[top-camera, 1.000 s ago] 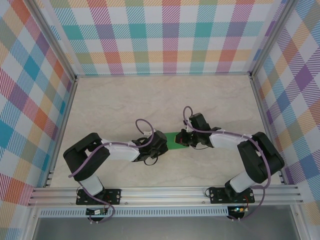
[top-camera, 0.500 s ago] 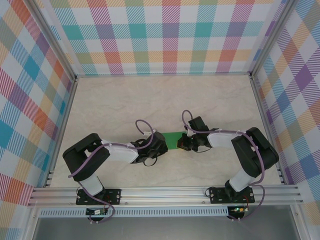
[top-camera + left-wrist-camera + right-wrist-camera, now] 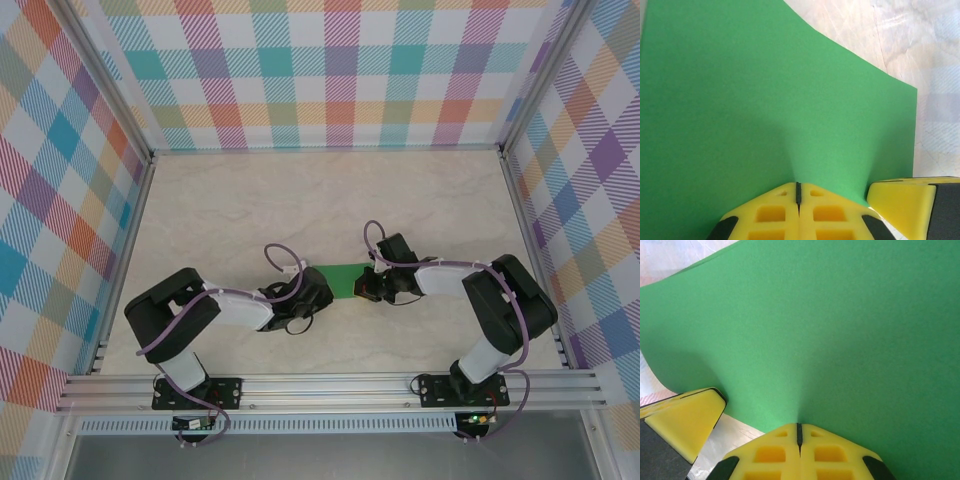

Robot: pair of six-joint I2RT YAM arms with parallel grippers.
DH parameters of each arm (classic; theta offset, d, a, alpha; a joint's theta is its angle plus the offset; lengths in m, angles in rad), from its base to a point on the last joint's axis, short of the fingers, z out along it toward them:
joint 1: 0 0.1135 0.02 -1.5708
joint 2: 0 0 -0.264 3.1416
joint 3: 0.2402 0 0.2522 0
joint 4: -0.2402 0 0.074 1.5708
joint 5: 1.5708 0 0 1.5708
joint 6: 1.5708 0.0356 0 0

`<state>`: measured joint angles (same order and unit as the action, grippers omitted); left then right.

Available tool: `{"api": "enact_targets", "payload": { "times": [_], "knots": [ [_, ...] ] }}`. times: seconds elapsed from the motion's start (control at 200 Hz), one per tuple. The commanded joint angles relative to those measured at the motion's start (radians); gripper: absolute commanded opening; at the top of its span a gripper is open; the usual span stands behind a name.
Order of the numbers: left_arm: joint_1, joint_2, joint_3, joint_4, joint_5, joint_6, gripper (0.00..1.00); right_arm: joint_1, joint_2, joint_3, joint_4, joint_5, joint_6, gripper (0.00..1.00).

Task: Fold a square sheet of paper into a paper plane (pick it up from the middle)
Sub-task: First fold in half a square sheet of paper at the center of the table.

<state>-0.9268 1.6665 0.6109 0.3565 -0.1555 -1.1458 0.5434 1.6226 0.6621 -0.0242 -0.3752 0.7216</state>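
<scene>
Top view, layout: the two arms reach inward and meet near the middle of the table (image 3: 300, 200), with the square sheet of paper (image 3: 347, 278) as a small green patch between their heads.
Top view, grippers: the left gripper (image 3: 322, 290) and right gripper (image 3: 370, 287) sit at opposite sides of the sheet. From here I cannot tell how the jaws stand.
Left wrist, jaws: the yellow fingertips (image 3: 785, 197) are pressed together with only a thin seam between them, pressing down on the near edge of the sheet (image 3: 765, 100).
Left wrist, extra: the paper bows away from the fingers and looks lifted, with bare table to the upper right. A neighbouring yellow finger (image 3: 900, 200) sits just beside, probably the other arm's.
Right wrist, jaws: shut the same way on the sheet (image 3: 840, 330), with the tips meeting at its edge.
Right wrist, extra: the sheet curves over pale table on the left.
Step in hand: by my judgement an early fold, as no crease is visible.
Next move calls for: sliding the shut left fingers outward along the fold to crease it, while the right arm holds still.
Only the wrists show: the pressing fingertips and the bow in the sheet.
Only the top shows: the arm layout.
</scene>
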Motion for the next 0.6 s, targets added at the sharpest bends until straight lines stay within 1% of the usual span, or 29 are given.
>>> {"api": "enact_targets", "payload": {
  "times": [0.0, 0.23, 0.41, 0.595],
  "knots": [
    [0.006, -0.017, -0.078, -0.079, -0.089, -0.056, 0.0, 0.0, 0.06, -0.042, -0.132, 0.135, 0.008, 0.0],
    [0.003, -0.054, -0.157, -0.126, -0.124, -0.087, 0.0, -0.003, 0.071, -0.045, -0.169, 0.184, 0.019, 0.0],
    [0.003, -0.084, -0.167, -0.208, -0.161, -0.095, 0.0, -0.01, 0.069, -0.05, -0.188, 0.213, 0.018, 0.0],
    [0.015, -0.118, -0.171, -0.273, -0.18, -0.092, 0.0, -0.015, 0.06, -0.05, -0.196, 0.216, 0.006, 0.0]
  ]
}}
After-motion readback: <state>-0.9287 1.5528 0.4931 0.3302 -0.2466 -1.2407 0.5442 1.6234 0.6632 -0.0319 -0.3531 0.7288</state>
